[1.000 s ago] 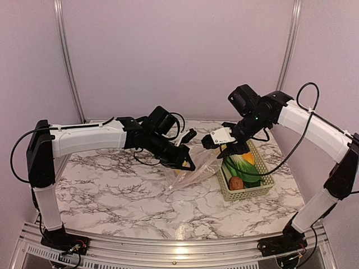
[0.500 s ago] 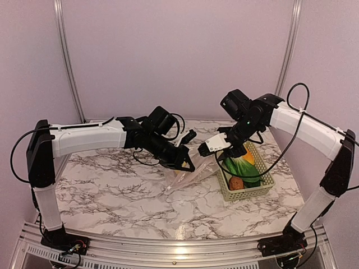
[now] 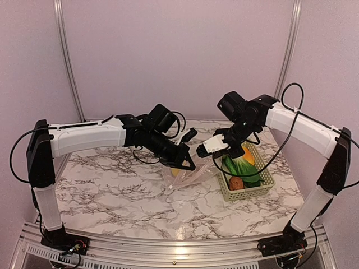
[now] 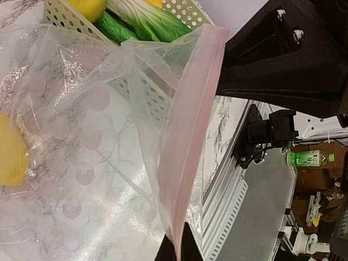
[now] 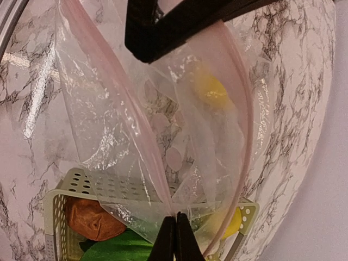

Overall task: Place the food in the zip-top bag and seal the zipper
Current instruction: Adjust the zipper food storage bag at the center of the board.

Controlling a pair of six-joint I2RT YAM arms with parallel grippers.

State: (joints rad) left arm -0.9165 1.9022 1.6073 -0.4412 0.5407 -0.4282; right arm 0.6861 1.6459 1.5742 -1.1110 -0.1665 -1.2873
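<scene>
Your bench surface: one white marble-patterned tabletop with grey veining [image 3: 123, 190], edged by an aluminium rail [image 3: 179, 246] along its near side. You have two things directly on it. On the right arm's side, a pale green perforated plastic basket [image 3: 247, 193] stands upright, flat on the marble. Just beside it, toward the centre, a clear crinkly plastic zip-top bag [image 3: 188, 177] rests its lower end on the surface, with its pink-tinted top edge lifted off it.

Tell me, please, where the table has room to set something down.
Bare marble spans the near edge, before the bag and basket. It is crowded where the left claw and right claw grip the bag.
</scene>
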